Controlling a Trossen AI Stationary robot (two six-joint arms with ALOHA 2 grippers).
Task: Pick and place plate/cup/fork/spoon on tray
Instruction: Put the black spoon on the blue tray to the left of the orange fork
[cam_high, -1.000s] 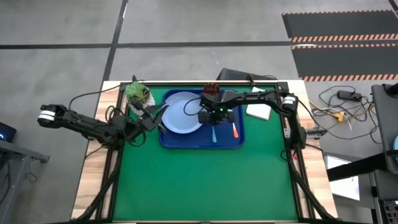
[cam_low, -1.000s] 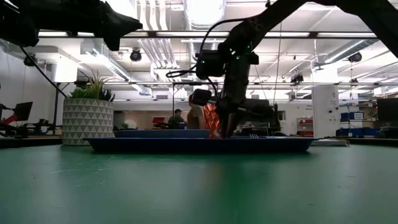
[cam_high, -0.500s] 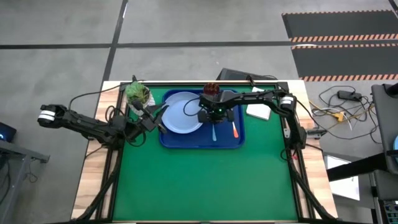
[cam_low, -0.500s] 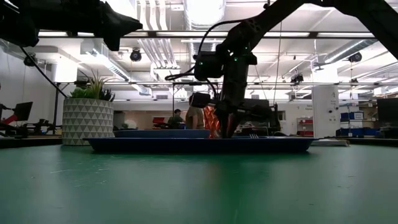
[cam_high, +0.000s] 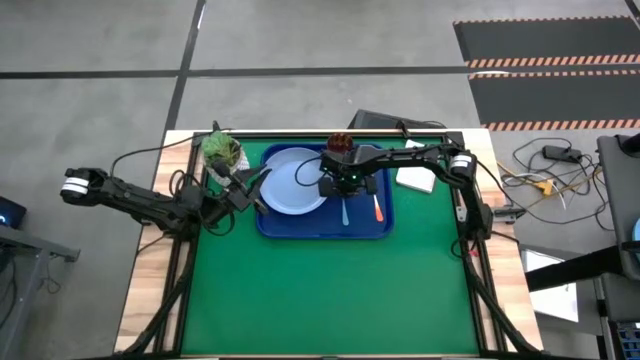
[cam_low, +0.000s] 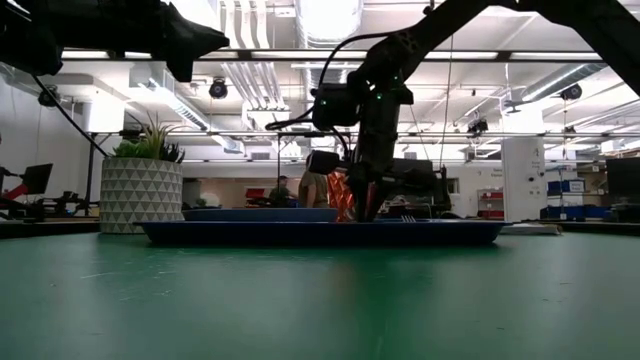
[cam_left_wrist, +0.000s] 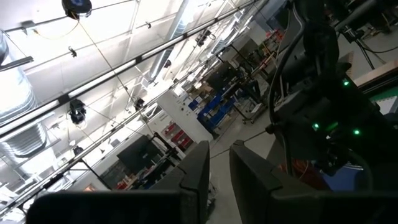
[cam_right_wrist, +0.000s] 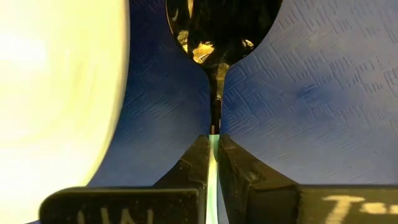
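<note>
The dark blue tray (cam_high: 300, 226) lies at the far middle of the green mat. In it are the pale blue plate (cam_high: 293, 182) on the left, the red-orange cup (cam_high: 341, 143) at the far rim, the orange-handled fork (cam_high: 378, 209), and the spoon (cam_high: 344, 214) between plate and fork. My right gripper (cam_high: 345, 192) stands over the tray's middle, pointing down, shut on the spoon; the right wrist view shows the spoon's dark bowl (cam_right_wrist: 219, 25). My left gripper (cam_high: 260, 186) hangs by the tray's left rim, tipped upward, its fingers a narrow gap apart (cam_left_wrist: 217, 168) and empty. My right gripper pinches the spoon's light blue handle (cam_right_wrist: 213, 144) between its two fingers, just behind the thin metal neck (cam_right_wrist: 216, 93). The fingers come from above, pointing down, across the handle. The spoon lies level over the tray floor beside the plate; I cannot tell whether it rests on it.
A white pot with a green plant (cam_high: 221, 150) stands at the tray's far left corner. A white block (cam_high: 416, 179) lies to the right of the tray. The near half of the green mat (cam_high: 330, 290) is open. A person shows far off in the room (cam_low: 283, 192).
My right gripper has shifted slightly toward the table's left over the tray, still shut on the spoon.
</note>
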